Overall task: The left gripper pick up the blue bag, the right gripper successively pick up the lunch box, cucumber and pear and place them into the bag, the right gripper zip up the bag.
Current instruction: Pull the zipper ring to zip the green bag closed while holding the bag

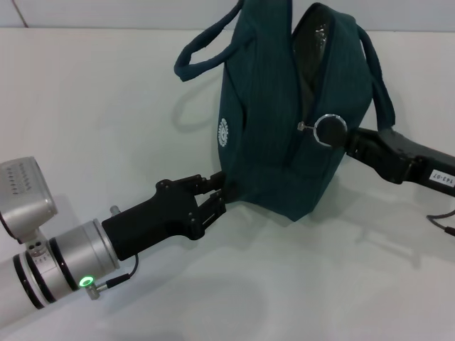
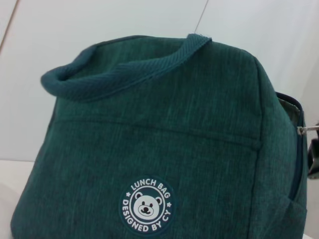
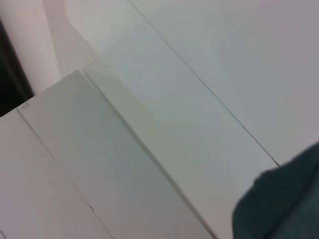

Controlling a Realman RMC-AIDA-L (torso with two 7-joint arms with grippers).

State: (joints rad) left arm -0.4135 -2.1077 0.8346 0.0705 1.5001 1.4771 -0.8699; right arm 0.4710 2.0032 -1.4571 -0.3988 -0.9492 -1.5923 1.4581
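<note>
- My left gripper [image 1: 222,197] reaches in from the near left, fingers [image 1: 213,186] pinching the lower corner of the one blue bag [image 1: 284,142].
- The bag stands on the white table [image 1: 106,128], propped up and leaning slightly, its zipper opening facing up and towards my right; part of the silver lining [image 1: 316,35] shows near the top.
- I count two loop handles: one [image 1: 202,50] sticking out to the left, one [image 1: 380,78] drooping on the right.
- One ring zipper pull [image 1: 328,129] is on the bag's right face.
- My right gripper [image 1: 355,145] is shut, its fingers pinching that pull.
- One round white logo [image 2: 146,205] reads "LUNCH BAG".
</note>
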